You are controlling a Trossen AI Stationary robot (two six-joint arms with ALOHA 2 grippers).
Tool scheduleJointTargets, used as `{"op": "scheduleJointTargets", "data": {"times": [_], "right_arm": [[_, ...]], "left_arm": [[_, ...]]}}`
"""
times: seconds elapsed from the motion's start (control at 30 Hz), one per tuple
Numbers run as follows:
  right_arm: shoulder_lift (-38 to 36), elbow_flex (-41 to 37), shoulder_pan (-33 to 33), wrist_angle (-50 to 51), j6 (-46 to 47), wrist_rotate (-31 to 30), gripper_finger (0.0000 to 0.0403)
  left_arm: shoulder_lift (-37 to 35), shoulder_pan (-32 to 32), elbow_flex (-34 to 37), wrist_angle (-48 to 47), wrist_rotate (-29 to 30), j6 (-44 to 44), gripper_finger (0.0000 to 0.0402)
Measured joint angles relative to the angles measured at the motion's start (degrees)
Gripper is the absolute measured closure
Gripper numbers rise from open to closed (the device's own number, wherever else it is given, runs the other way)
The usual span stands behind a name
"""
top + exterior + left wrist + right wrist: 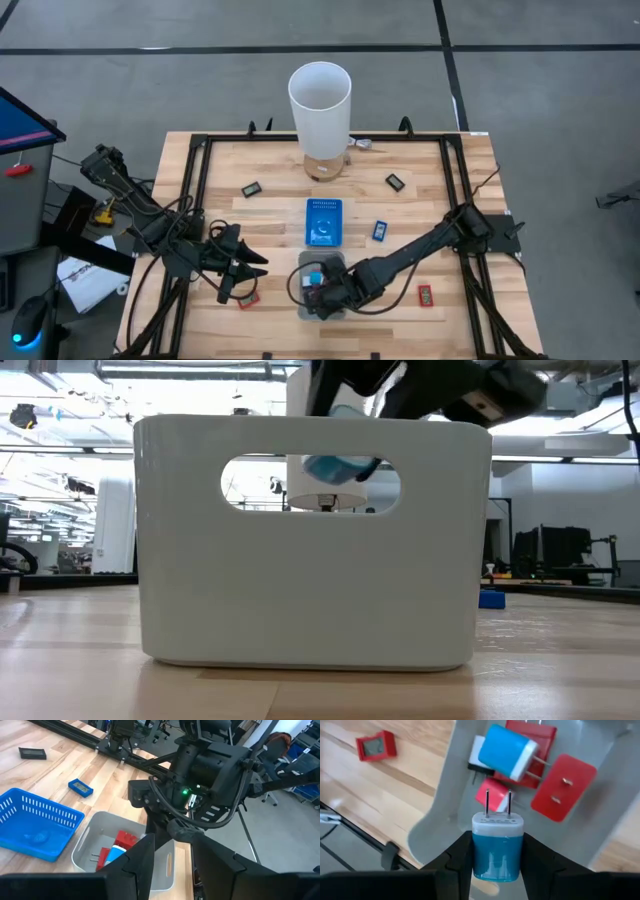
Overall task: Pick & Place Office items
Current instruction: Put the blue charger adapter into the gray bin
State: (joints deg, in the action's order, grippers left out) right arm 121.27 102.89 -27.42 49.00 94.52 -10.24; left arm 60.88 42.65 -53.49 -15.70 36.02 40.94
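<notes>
My right tool [497,851] grips a blue charger [497,847] above the grey tray [333,262]; several items remain on the bench [270,215].

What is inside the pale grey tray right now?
In the pale grey tray lie red chargers, a blue-and-white one and a white piece beneath it. The blue charger in the right end effector hides part of the tray.

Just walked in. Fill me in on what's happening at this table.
The right claw is shut on a blue and white charger, prongs pointing away, above the pale grey tray, which already holds red and blue chargers. The left claw waits beside that tray near a red piece. Other small pieces lie scattered around the blue tray and the tall white cylinder.
</notes>
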Motion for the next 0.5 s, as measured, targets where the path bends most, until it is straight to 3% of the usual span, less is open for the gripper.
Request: {"op": "scheduleJointTargets", "data": {"times": [0.23, 0.5], "right_arm": [[0.00, 0.00, 0.66, 0.73, -0.02, 1.18, 0.0280], [0.00, 0.00, 0.83, 1.57, -0.02, 1.18, 0.0216]], "left_arm": [[0.00, 0.00, 0.00, -0.18, -0.01, -0.86, 0.0270], [0.00, 0.00, 0.00, -0.17, -0.01, -1.19, 0.0270]]}}
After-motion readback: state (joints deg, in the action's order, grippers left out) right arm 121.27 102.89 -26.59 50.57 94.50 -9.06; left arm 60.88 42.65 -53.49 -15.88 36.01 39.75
